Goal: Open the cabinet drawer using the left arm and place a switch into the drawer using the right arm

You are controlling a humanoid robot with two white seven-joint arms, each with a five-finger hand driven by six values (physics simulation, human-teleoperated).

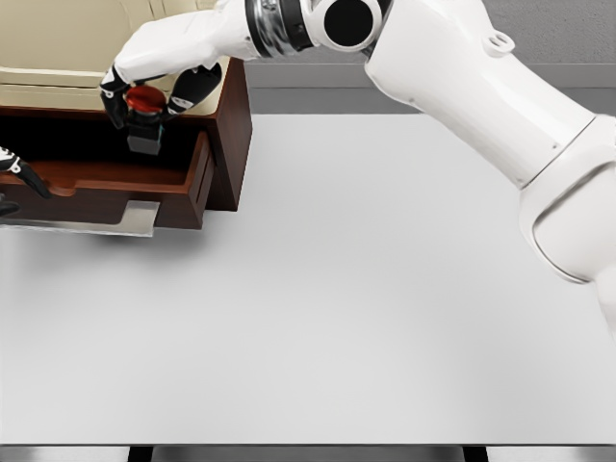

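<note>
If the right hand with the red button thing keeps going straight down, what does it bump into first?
Probably the inside of the open drawer. The right hand holds the switch above it, fingers pointing down, so the switch's dark base would likely touch the drawer floor first. Depth is hard to judge from one view.

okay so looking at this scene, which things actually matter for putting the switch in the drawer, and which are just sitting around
Part of the job:
- switch, held in the right hand above the drawer
- drawer, pulled open
- cabinet
- left hand, at the drawer's left edge

Just there:
- white table
</note>
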